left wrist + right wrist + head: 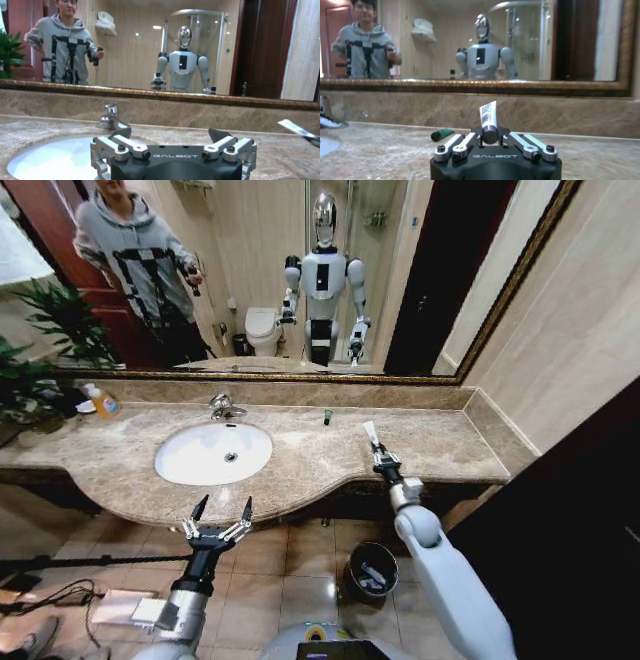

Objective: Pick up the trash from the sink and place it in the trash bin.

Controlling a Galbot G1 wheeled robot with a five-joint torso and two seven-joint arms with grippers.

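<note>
My right gripper (383, 463) is shut on a white tube with blue print (370, 433), held upright above the counter right of the sink (213, 452). The right wrist view shows the tube (488, 115) standing between the shut fingers (489, 135), with a small dark-green-capped piece (442, 134) lying on the marble behind. That piece (327, 417) rests near the back wall. My left gripper (222, 515) hangs open and holds nothing, in front of the counter edge below the basin (50, 159). The black trash bin (372, 568) stands on the floor under the counter, with something white inside.
A chrome faucet (222, 408) stands behind the basin. An orange soap bottle (103, 402) and a potted plant (35, 370) occupy the counter's far left. A large mirror (300, 270) backs the beige marble counter (440, 445). Cables lie on the tiled floor at the left.
</note>
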